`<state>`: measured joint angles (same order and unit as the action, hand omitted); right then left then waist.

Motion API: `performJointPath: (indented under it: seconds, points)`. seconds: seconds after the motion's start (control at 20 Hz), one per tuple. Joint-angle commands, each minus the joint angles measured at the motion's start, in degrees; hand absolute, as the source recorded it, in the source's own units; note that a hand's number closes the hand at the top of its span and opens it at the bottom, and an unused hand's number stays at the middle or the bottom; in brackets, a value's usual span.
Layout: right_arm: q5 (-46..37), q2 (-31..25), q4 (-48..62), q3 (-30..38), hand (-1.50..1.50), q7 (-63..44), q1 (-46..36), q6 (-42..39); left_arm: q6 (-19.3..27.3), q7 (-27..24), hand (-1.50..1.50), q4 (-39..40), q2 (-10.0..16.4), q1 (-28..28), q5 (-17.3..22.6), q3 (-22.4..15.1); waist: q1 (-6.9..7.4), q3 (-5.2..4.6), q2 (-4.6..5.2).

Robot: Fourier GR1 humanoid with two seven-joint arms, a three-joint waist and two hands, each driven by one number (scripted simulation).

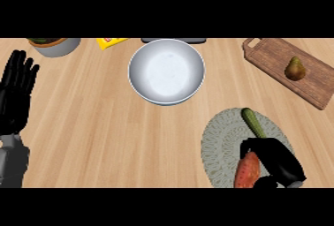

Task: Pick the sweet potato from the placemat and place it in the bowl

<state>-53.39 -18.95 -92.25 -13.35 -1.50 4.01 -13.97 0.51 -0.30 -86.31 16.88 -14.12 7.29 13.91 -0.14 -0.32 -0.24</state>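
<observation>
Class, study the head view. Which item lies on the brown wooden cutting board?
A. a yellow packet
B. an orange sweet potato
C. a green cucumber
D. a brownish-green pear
D: the brownish-green pear rests alone on the brown wooden cutting board, while the green cucumber and the orange sweet potato lie on the round grey placemat.

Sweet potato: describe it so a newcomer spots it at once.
Find the round grey placemat at the counter's lower right. Two vegetables lie on it; the sweet potato is the orange one grasped by the right hand, not the green cucumber beyond it.
</observation>
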Motion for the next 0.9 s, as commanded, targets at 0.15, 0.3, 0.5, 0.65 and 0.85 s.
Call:
performJointPath:
  seconds: [0.15,0.3,0.5,0.65,0.85]
  points:
    - [3.8,-9.7,6.3,16.2,1.5,-2.0,-6.5,-4.2,-1.6,0.8,0.0,0.3,1.4,0.0,1.2,1.1,0.3,0.29,0.35]
    - [4.7,-16.7,15.4,23.5,1.5,0.5,-9.5,-3.9,0.6,0.5,0.0,-0.8,-0.9,-0.4,-0.9,-1.1,0.51,0.37,0.45]
    - [2.1,-18.6,17.5,25.0,1.5,0.5,-12.8,-0.6,-1.4,0.1,0.0,1.6,1.1,-1.8,0.6,0.7,0.17,0.31,0.32]
    - [4.2,-19.3,8.5,27.9,1.5,-2.2,-10.3,-2.1,-2.0,-2.4,0.0,0.8,1.2,2.6,0.8,2.1,-0.18,0.26,0.1]
    - [11.1,-21.5,7.8,32.5,1.5,4.1,-13.4,-5.5,-1.0,0.9,0.0,1.0,1.8,-1.5,1.0,2.2,-0.16,0.3,0.18]
